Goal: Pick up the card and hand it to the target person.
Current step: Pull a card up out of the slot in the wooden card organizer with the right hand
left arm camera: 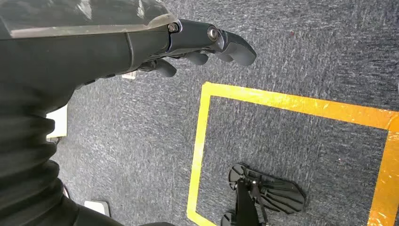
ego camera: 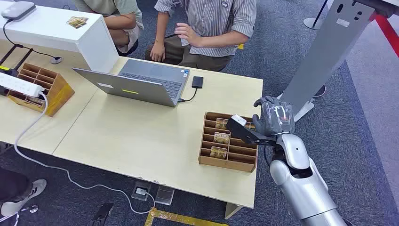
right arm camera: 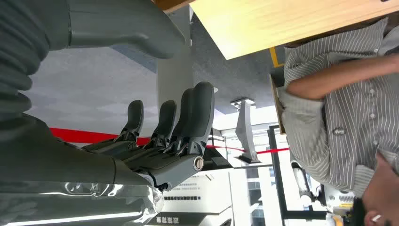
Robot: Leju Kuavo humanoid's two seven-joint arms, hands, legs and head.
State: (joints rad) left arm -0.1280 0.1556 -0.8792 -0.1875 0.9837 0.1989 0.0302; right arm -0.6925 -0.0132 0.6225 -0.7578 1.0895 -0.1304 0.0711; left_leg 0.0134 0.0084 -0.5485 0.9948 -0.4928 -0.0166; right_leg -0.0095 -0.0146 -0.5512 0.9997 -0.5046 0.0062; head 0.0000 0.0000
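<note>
The right hand (ego camera: 274,117) hovers at the far right corner of the wooden tray (ego camera: 229,161), raised above the table (ego camera: 141,136), fingers (right arm camera: 188,117) extended side by side with gaps between them, nothing in them. The cards (ego camera: 221,137) stand upright in the tray's slots, below and to the left of those fingers, apart from them. Across the table sits a person in a striped shirt (ego camera: 211,23), beside an open laptop (ego camera: 141,82). The left hand (left arm camera: 197,47) hangs over grey carpet (left arm camera: 291,47) with yellow tape (left arm camera: 291,101), fingers loosely curled and empty.
</note>
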